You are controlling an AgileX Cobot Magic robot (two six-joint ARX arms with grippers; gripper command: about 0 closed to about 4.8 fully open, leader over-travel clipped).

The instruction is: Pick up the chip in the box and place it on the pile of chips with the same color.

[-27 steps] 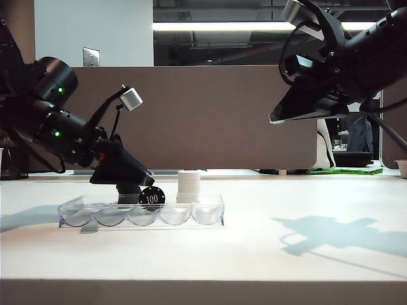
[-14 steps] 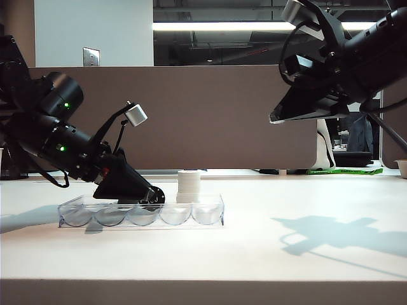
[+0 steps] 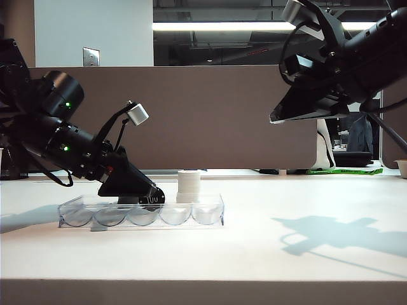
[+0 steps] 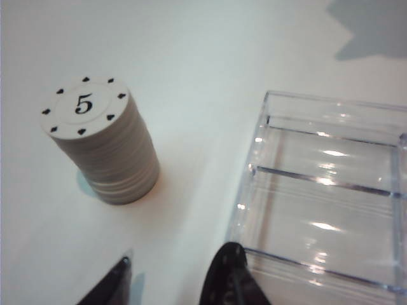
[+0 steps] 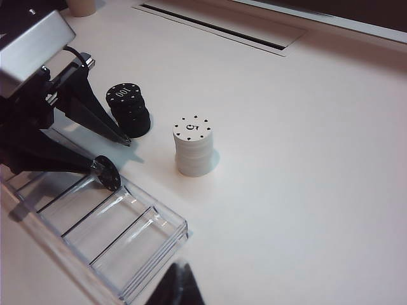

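Observation:
The clear box [image 3: 210, 213] [image 5: 152, 248] [image 4: 318, 190] lies along the table. The black chip [image 5: 107, 173] [image 3: 152, 199] [image 4: 227, 267] stands tilted at the box's back rim, against one fingertip of my left gripper [image 5: 113, 155] [image 3: 149, 196] [image 4: 175, 279]. That gripper's jaws are apart, with bare table between them. Its other finger points at the table near the black pile of chips [image 5: 130, 109], which has a "100" chip on top. The pile is hidden in the exterior view. My right gripper [image 5: 180, 286] [image 3: 275, 118] hangs high on the right, shut and empty.
A taller white stack [image 5: 193, 147] [image 4: 105, 146] [image 3: 189, 185] marked "5" stands just behind the box, beside the black pile. A long slot [image 5: 216, 28] runs across the table's far side. A small cup [image 3: 401, 168] sits at the far right.
My left gripper has sunk toward the box's back rim. The chip, whose whole face showed a second ago, now shows only its lower part. The right arm has not moved.

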